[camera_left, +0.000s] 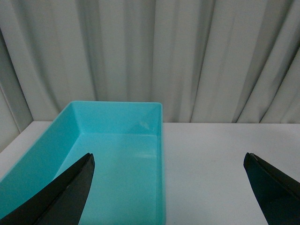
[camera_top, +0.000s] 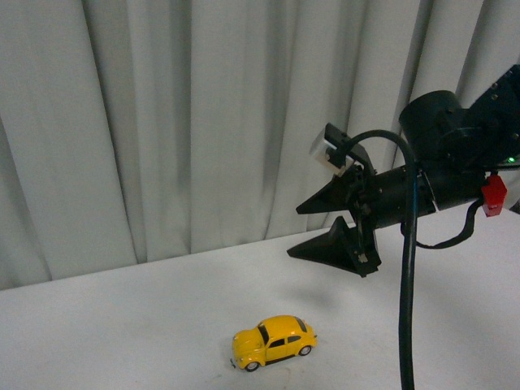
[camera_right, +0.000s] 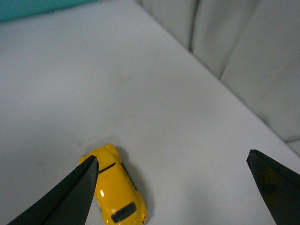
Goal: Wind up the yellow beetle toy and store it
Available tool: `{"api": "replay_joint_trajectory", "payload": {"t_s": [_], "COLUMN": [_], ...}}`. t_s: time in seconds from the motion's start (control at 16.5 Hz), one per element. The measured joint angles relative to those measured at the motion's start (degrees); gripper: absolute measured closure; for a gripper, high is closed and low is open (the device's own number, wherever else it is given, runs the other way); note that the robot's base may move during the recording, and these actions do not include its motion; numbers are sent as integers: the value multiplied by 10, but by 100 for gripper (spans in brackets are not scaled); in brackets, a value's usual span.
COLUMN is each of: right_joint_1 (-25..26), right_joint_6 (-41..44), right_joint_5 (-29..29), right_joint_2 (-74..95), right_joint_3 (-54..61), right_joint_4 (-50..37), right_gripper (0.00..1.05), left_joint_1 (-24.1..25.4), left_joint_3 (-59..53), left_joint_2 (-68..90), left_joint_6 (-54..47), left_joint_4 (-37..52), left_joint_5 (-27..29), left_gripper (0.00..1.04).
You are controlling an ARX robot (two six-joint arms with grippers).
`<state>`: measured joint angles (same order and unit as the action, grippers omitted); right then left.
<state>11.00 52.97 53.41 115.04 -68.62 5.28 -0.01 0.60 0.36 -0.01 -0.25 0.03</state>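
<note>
Beetle point(camera_top: 274, 342) rests ungrasped on table point(camera_top: 122, 325); winding and storing remain. Right gripper point(camera_top: 294, 231) gapes near it; left gripper point(camera_left: 168, 158) gapes before bin point(camera_left: 161, 123).

I see only right arm in front view, mostly matte black. On right gripper point(camera_top: 295, 231), two flat wedge fingers point(camera_top: 333, 244) taper to points. Pale screw heads point(camera_top: 363, 258) at wedge base, just beside black cable point(camera_top: 409, 268). Cable thick, glossy. Boxy camera module point(camera_top: 331, 150) with whitish translucent face, gripper side of cable. Round joint housing point(camera_top: 435, 118) above cable's top bend. Red tag point(camera_top: 493, 195) on cable's far side, tiny green light point(camera_top: 509, 159) above it. My wrist views: left gripper point(camera_left: 168, 157) has same black pointed fingers.
</note>
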Motion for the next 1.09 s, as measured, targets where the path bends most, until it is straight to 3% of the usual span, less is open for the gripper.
{"api": "replay_joint_trajectory", "payload": {"t_s": [0.3,0.61,0.85,0.91,1.09], "right_joint_1": [-7,-30,-47,-55,-66], "right_joint_6": [73,306,399,438,445], "right_joint_5": [5,-15,-65,-104,-145], "right_joint_2": [18,90,143,175,199], "right_joint_3": [-28,-114,-164,-201,-230], "right_joint_4": [88,313,376,406,399], "right_gripper": [7,7,7,7,7], "left_joint_1": [0,0,0,0,0], "left_joint_3": [0,0,0,0,0], "left_joint_2": [0,0,0,0,0], "left_joint_6": [0,0,0,0,0], "left_joint_4": [0,0,0,0,0], "left_joint_5": [0,0,0,0,0], "left_gripper": [7,7,7,7,7]}}
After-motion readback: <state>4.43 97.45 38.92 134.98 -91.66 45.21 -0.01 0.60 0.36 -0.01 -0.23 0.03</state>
